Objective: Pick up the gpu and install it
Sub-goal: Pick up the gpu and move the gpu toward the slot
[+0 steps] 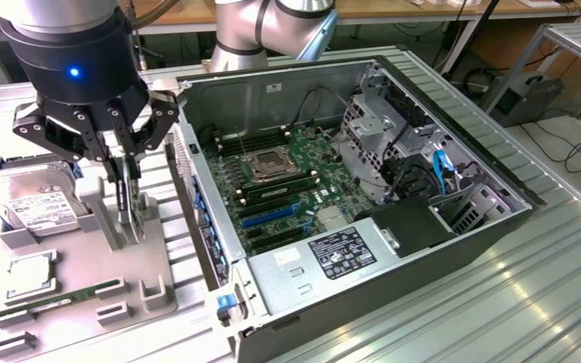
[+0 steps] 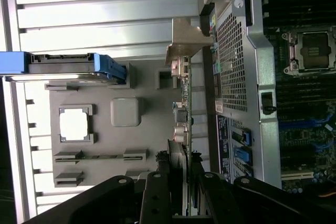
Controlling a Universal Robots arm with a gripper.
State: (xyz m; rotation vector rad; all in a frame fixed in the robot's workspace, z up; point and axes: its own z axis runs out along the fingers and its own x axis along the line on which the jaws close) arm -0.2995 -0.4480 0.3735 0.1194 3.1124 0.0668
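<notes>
The gpu (image 1: 132,215) (image 2: 184,103) stands on its edge in a slot of the grey tray (image 1: 160,302) (image 2: 105,82), at the exterior view's left, just beside the open computer case (image 1: 270,87) (image 2: 247,66). Your gripper (image 1: 127,185) (image 2: 179,177) is above it, and its fingers (image 2: 155,192) are about half closed, one pressing on each face of the card. You cannot tell whether the card has left its slot.

The same tray holds a hard drive (image 1: 33,200) (image 2: 68,66) on the far side, a processor (image 1: 30,268) (image 2: 74,124) and, nearer, a green memory stick (image 1: 58,296) (image 2: 100,156). Inside the case you see the motherboard (image 1: 290,189) lying flat. Tray and case both rest on the ribbed metal bench (image 1: 472,302).
</notes>
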